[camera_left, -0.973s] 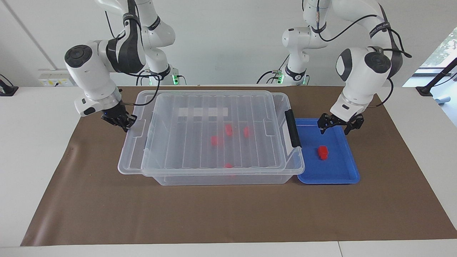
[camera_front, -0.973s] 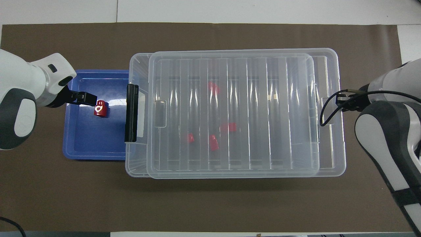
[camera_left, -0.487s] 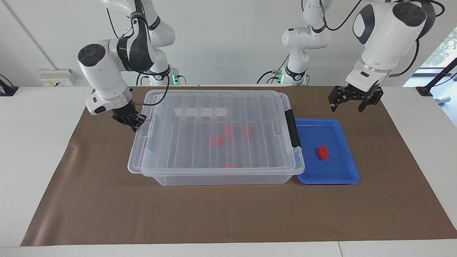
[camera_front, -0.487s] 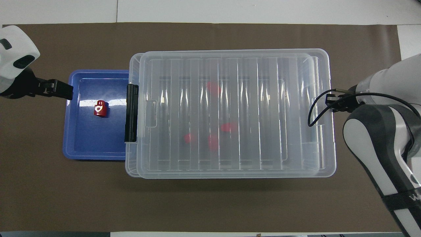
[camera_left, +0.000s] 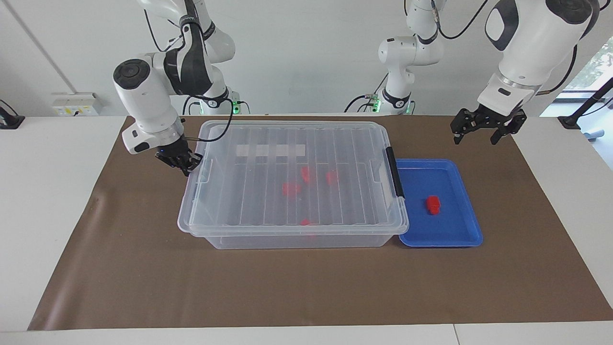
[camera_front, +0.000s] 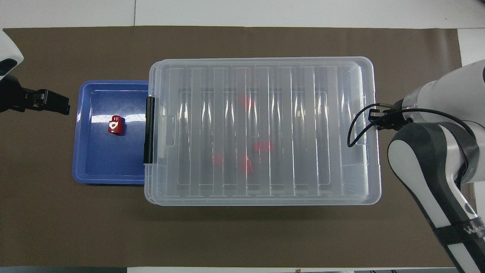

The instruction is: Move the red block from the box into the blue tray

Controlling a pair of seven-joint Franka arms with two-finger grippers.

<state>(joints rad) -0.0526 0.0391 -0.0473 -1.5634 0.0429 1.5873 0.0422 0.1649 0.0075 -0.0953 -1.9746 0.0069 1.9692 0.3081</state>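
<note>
Taking the facing view from its left edge across: the right claw (camera_left: 184, 165) sits low at the end of the box (camera_left: 292, 184) that lies toward the right arm's end of the tabletop (camera_left: 143, 278). Its fingertips are drawn together at the rim of the clear lid (camera_left: 268, 143) — whether they pinch the lid's edge or merely rest against it cannot be made out. The lid lies flat and square over the box, covering it fully.

Through the ribbed lid, four red blocks show as soft red shapes on the box floor: three grouped near the middle (camera_left: 306, 175), and one (camera_left: 306, 222) against the wall farther from the robots. The black latch (camera_left: 395, 172) runs along the box end that faces the tray.

Next comes the blue tray (camera_left: 459, 239), just beside the box at the left arm's end of the tabletop, its rim tucked under the box's overhanging lip. The red block (camera_left: 433, 204) rests on the tray floor near its middle, touching nothing else.

Last, the left claw (camera_left: 482, 129) hangs in the air, fingers spread and empty, on the tray's side of the box, well above everything.

As a judgement, the task proper looks finished — a block is in the tray and the box is covered. What seems left is for the right claw to let go of the lid and pull clear.
</note>
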